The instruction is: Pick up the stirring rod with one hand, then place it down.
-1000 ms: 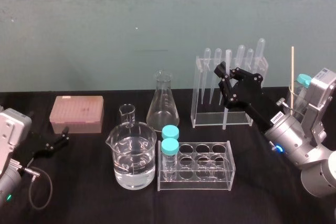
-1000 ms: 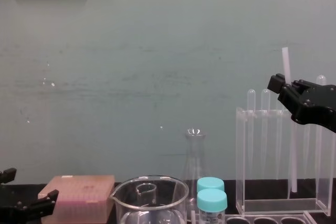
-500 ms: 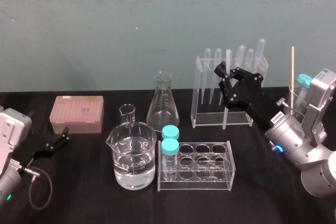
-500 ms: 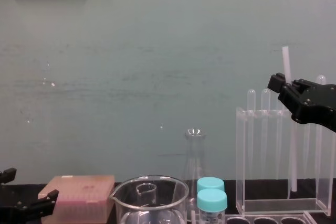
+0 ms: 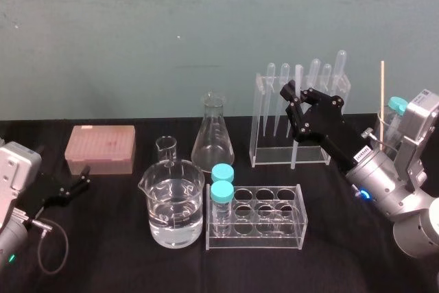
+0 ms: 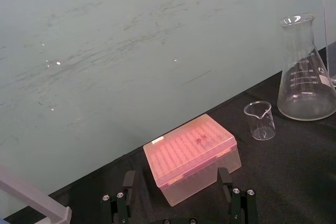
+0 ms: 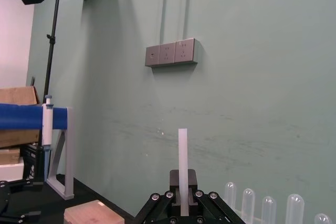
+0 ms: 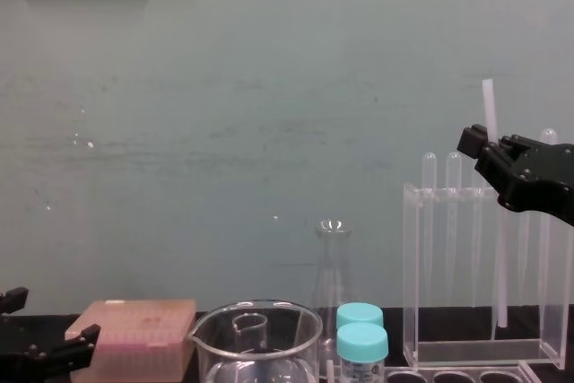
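The stirring rod [image 8: 488, 107] is gripped upright by the right end effector [image 8: 491, 157] at the clear rack [image 8: 475, 351] — the left end effector [image 5: 68, 189], fingers spread, is parked far left of it.

Right arm stretched forward and upward from the robot's right side, silver wrist tilted up, the right gripper [image 5: 295, 104] held high with its black fingers [image 7: 157, 203] clamped on the upright stirring rod [image 8: 488, 105]. The left arm sits low at the robot's left, the left gripper [image 5: 67, 189] level, its fingers spread apart.
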